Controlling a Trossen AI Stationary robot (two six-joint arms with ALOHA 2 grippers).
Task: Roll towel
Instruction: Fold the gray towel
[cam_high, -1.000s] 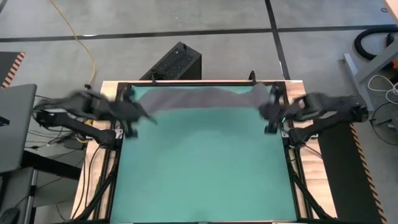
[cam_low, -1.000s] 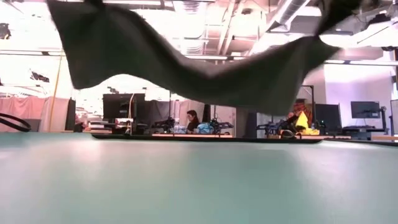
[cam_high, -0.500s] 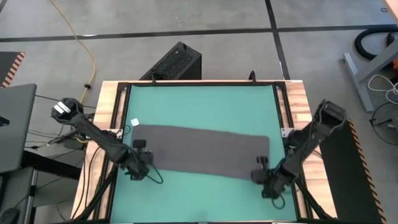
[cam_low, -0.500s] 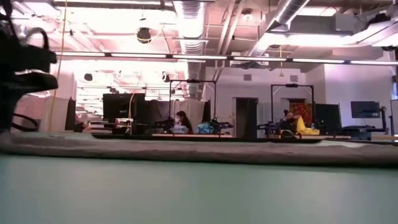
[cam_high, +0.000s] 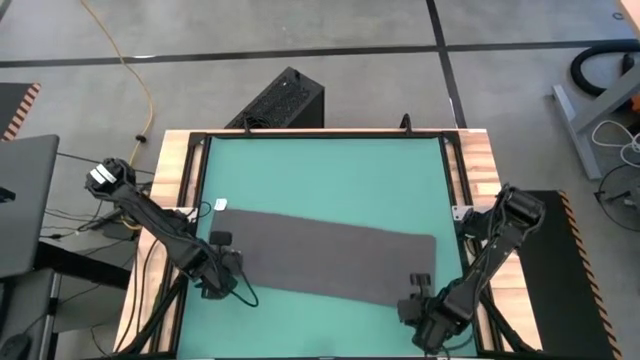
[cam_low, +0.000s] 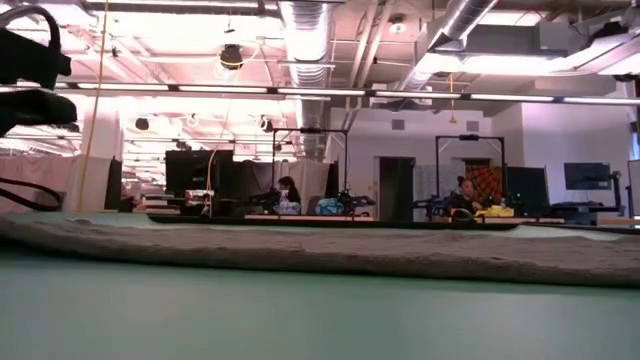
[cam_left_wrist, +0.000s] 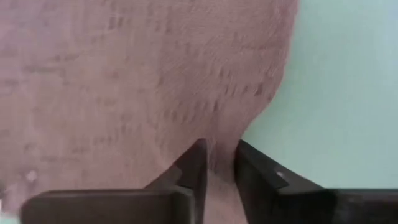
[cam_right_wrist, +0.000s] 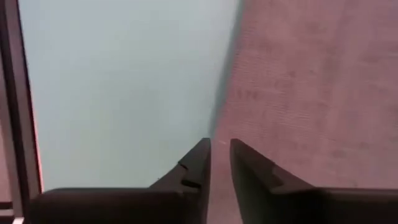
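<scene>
The dark grey towel (cam_high: 325, 255) lies spread flat on the green table (cam_high: 320, 170), its long sides running left to right, slightly askew. Its white tag (cam_high: 220, 204) sits at the far left corner. In the low view the towel (cam_low: 320, 250) is a low flat band. My left gripper (cam_high: 232, 272) is at the towel's near left corner and slightly open. My right gripper (cam_high: 416, 296) is at the near right corner, slightly open at the edge (cam_right_wrist: 220, 163). My left gripper has its two fingers slightly open at the towel's near left corner (cam_left_wrist: 219, 149), coming low from the table's left. The cloth puckers slightly just ahead of the fingers. The rest of the towel lies flat on the table. My right gripper has its two fingers slightly open at the towel's right edge at the near right corner (cam_right_wrist: 222, 140), coming low from the table's near right. The towel lies flat on the table ahead of the fingers.
Bare green table (cam_high: 320, 165) lies beyond the towel's far side, and a narrower strip (cam_high: 320, 325) lies near. A black frame and wooden border (cam_high: 480, 170) ring the table. People sit at desks (cam_low: 290, 195) in the room behind.
Both grippers have come down from high at the table's far edge toward its near edge. The towel, which hung stretched in the air between them, is now laid flat on the table. In the last half second it has been drawn a little farther toward the near edge.
</scene>
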